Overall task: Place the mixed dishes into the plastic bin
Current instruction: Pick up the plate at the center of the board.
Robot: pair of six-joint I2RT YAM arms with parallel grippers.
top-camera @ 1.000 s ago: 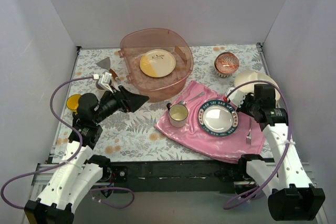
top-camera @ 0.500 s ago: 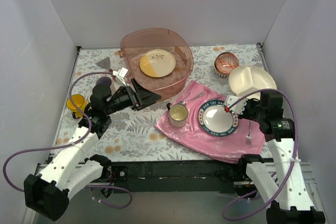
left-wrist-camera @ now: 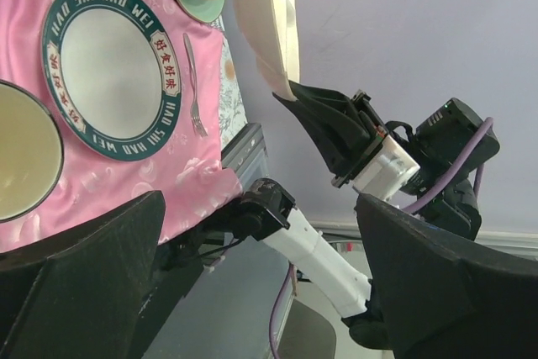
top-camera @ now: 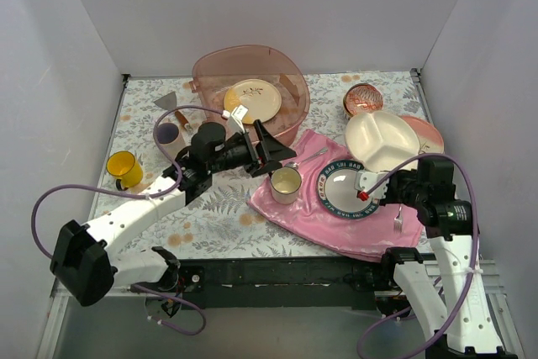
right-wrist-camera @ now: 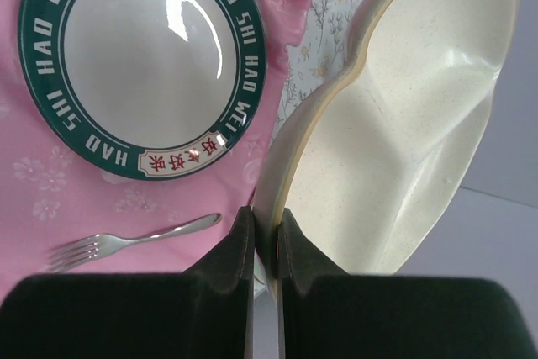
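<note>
Now the right gripper (right-wrist-camera: 266, 229), pinching the cream divided plate (top-camera: 382, 140), has swung it inward.

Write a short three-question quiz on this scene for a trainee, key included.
1. True or false: the right gripper is shut on the rim of the divided plate.
2. How many dishes lie inside the bin?
3. Fill in: the fork lies on a pink ____.
Key: 1 true. 2 one, a plate. 3 cloth.
</note>
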